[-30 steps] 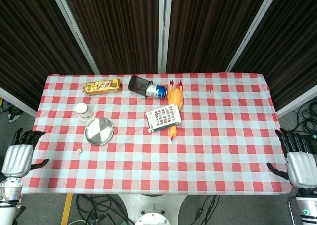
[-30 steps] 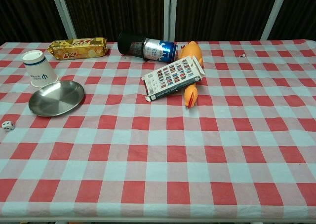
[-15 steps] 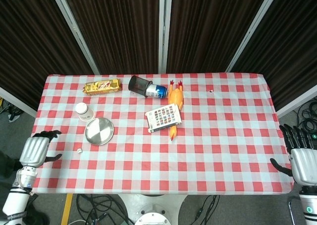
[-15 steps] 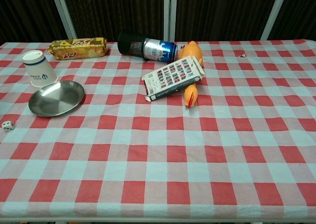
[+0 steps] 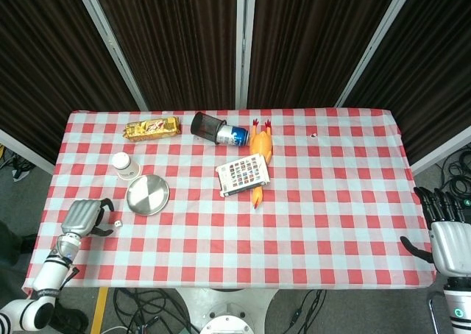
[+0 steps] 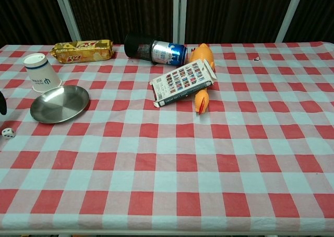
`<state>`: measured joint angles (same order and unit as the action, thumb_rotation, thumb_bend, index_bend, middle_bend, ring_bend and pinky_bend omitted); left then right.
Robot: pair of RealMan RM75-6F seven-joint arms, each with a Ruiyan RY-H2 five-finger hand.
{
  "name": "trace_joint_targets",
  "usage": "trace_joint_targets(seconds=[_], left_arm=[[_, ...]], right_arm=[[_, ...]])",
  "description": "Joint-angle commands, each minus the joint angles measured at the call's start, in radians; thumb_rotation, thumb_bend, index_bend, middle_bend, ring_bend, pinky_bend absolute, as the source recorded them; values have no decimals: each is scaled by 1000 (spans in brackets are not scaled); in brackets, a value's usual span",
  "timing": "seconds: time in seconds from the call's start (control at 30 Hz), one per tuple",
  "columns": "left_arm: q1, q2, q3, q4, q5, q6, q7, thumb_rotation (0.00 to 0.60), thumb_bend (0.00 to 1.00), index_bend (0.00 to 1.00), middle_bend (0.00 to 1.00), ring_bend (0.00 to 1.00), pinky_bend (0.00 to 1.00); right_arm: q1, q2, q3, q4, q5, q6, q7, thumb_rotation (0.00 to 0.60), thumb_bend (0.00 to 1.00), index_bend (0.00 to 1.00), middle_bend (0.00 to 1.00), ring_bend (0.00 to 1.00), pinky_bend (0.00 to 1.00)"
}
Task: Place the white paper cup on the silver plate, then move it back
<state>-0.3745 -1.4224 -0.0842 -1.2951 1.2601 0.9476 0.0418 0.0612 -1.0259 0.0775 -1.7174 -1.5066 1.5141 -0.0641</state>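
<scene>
A: Which things lie on the checked tablecloth (image 5: 309, 224), and where is the white paper cup (image 5: 122, 163)?

B: The cup stands upside down at the far left, just beyond the silver plate (image 5: 147, 194), close to its far-left rim; whether they touch cannot be told. A small die (image 5: 115, 221) lies near-left of the plate. Further back lie a biscuit packet (image 5: 151, 128), a black mesh holder (image 5: 206, 123) on its side with a blue can (image 5: 231, 134) at its mouth, and a rubber chicken (image 5: 260, 157) partly covered by a printed box (image 5: 243, 175).

A: Does anything stand between the hands and the cup?

B: Nothing lies between the left hand (image 5: 85, 216) and the cup.

A: How are the hands disposed?

B: The left hand is over the table's left edge, fingers apart, holding nothing. The right hand (image 5: 446, 238) is off the near-right corner, fingers spread, empty.

A: What differs from half a second ago?

B: The left hand has moved right and inward, onto the cloth beside the die. The right hand and all objects are unchanged.
</scene>
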Motion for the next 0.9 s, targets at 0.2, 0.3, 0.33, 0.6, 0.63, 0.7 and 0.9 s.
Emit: trace_joint_targets(seconds=[0.2, 0.3, 0.33, 0.6, 0.63, 0.7, 0.9], left_arm=[[-6, -7, 6, -10, -34, -32, -5, 600, 157, 499, 836, 836, 950], [-15, -4, 9, -15, -50, -54, 3, 600, 186, 502, 837, 838, 951], [-17, -4, 10, -17, -54, -58, 5, 600, 202, 502, 837, 839, 951], [-33, -10, 10, -21, -79, -77, 15, 600, 242, 494, 837, 839, 951], [-35, -11, 10, -20, -82, -80, 17, 600, 245, 493, 837, 839, 951], [-39, -11, 10, -19, -89, -84, 20, 600, 250, 492, 837, 839, 951], [-52, -17, 14, -15, -96, -103, 17, 600, 287, 497, 837, 839, 951]], right_arm=[[-3, -2, -1, 4, 2, 2, 8, 600, 80, 26, 102, 0, 0], [-3, -2, -1, 8, 0, 2, 14, 600, 80, 26, 102, 0, 0], [-3, -2, -1, 9, 1, 2, 16, 600, 80, 26, 102, 0, 0], [-3, -1, -1, 13, 5, -4, 23, 600, 80, 27, 105, 0, 0], [-3, -1, -1, 13, 6, -4, 24, 600, 80, 27, 105, 0, 0], [-4, 0, -1, 15, 7, -3, 26, 600, 80, 27, 107, 0, 0], [-4, -3, -1, 20, 13, -7, 35, 600, 80, 30, 109, 0, 0]])
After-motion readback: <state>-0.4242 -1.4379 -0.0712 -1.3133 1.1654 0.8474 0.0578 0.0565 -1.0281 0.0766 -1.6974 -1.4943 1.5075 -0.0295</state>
